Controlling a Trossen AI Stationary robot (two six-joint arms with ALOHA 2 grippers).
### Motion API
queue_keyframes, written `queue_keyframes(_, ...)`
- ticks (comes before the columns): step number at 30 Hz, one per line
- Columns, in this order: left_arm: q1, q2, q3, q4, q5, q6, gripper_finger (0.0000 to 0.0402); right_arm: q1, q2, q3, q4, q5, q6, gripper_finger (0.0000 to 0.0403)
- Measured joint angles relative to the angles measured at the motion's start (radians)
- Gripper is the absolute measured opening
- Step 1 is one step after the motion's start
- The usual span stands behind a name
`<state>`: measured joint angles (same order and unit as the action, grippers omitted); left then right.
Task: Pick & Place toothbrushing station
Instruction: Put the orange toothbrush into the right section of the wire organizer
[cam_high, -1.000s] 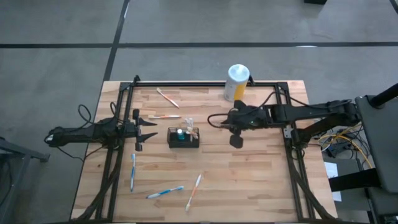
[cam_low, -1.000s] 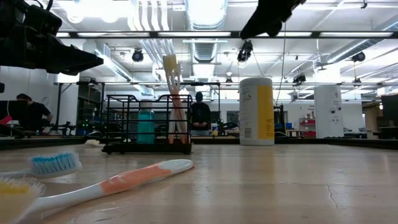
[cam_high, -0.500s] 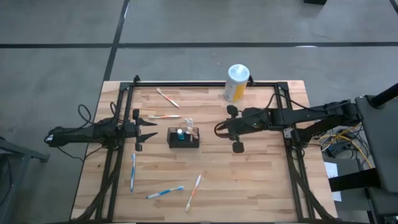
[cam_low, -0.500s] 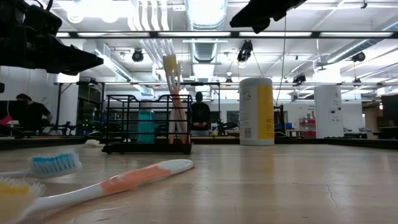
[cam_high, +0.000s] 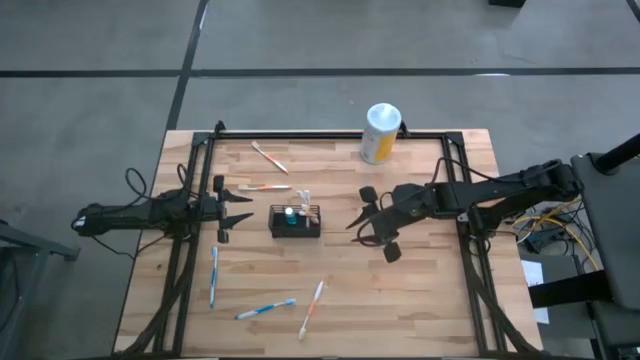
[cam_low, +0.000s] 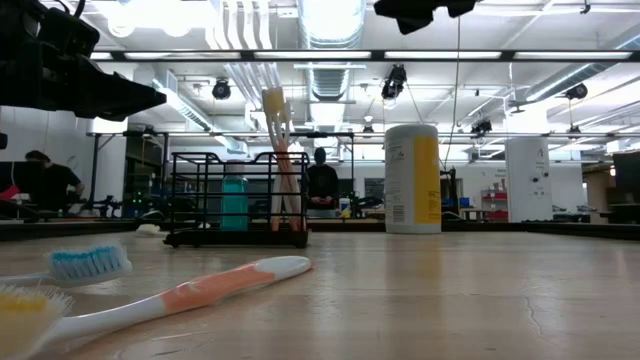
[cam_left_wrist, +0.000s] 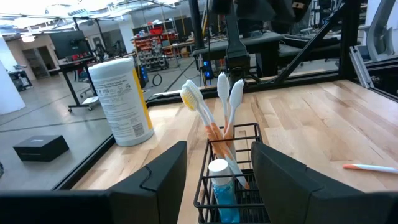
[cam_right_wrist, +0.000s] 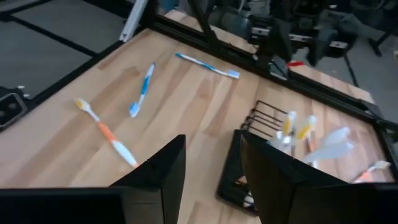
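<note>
The toothbrushing station (cam_high: 295, 221), a low black wire-mesh basket, stands upright near the middle of the table (cam_high: 430, 300), a little toward the left edge, with several toothbrushes and a small teal tube standing in it. The right gripper (cam_high: 372, 222) hangs above the wood just right of the basket with nothing between its spread fingers. The left gripper (cam_high: 232, 208) waits on the basket's other side, its fingers parted and empty, pointing at the basket.

Loose toothbrushes lie around: an orange-and-white toothbrush (cam_high: 312, 306) and a blue toothbrush (cam_high: 265, 309) toward the near edge, another blue one (cam_high: 213, 276) toward the near-left corner, and two more toward the far edge. The white-topped canister (cam_high: 380, 132) stands at the far edge.

The orange-and-white toothbrush lies toward the near edge from the right gripper, its long axis slanted between the near and far edges; I judge the right arm the better placed for it, needing to swing toward the near edge and turn its fingers across the handle
</note>
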<state>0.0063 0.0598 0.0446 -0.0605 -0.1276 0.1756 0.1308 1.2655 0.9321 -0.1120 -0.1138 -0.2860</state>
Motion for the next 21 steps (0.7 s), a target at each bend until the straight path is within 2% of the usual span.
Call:
queue_keyframes(13,0.0,0.0,0.0,0.0,0.0,0.0,0.0186,0.028,0.125,-0.004,-0.003,-0.005,-0.002,0.0129)
queue_keyframes(17,0.0,0.0,0.0,0.0,0.0,0.0,0.0186,0.052,0.165,-0.004,-0.009,-0.066,-0.015,0.0137)
queue_keyframes(21,0.0,0.0,0.0,0.0,0.0,0.0,0.0186,0.062,0.207,-0.005,-0.048,-0.119,-0.138,0.0152)
